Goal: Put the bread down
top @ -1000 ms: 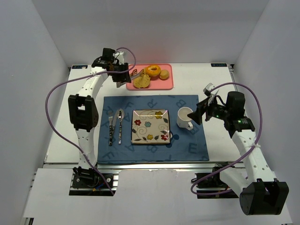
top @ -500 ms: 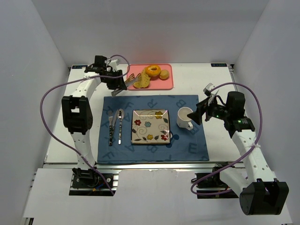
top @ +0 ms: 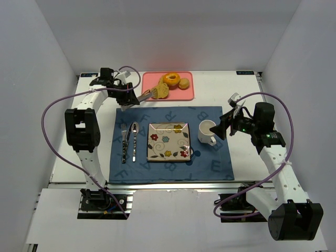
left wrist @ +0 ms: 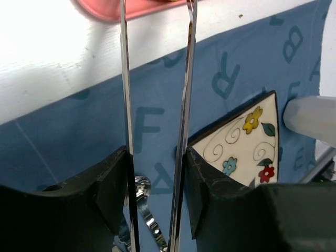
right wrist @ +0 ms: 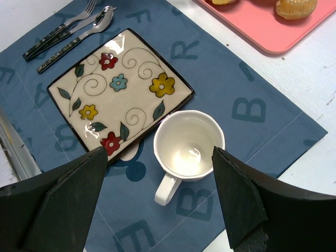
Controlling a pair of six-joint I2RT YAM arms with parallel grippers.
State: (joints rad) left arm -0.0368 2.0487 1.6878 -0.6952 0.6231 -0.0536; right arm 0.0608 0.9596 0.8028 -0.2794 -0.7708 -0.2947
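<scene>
Swung leftward: left hand clamped on tongs by bread | right hand apart over mug

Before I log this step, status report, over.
Left claw shut on tongs; right claw open by mug. Bread on pink tray, tongs at it. Plate unobstructed.
</scene>
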